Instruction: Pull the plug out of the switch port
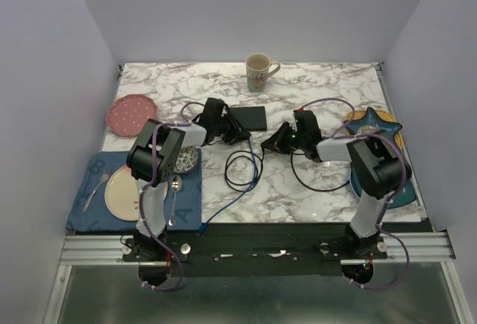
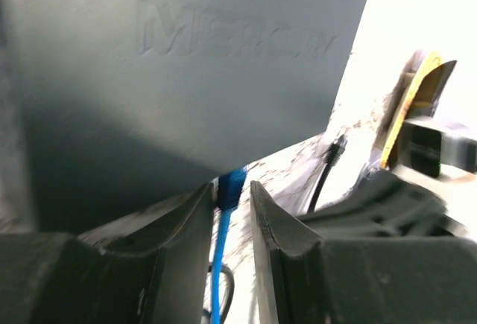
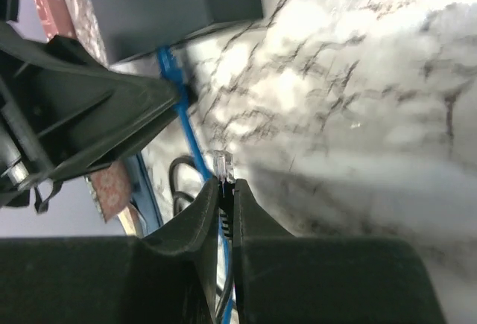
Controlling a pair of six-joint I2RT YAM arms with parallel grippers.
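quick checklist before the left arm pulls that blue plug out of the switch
1. Blue plug seated in the switch port: ok.
2. Left gripper lined up on the plug: ok, one finger each side.
3. Left fingers closed on the plug: not ok, gaps show on both sides.
4. Right gripper out of the way: ok, shut on a clear plug, away from the port.
5. Plug latch pressed: cannot tell, hidden.
6. Blue cable slack: ok, lies loose.

The top view looks down from the near edge over the whole tabletop (image 1: 313,93). Both wrist views sit close, apparently sharing the switch (image 2: 186,78) and blue cable (image 3: 186,130).
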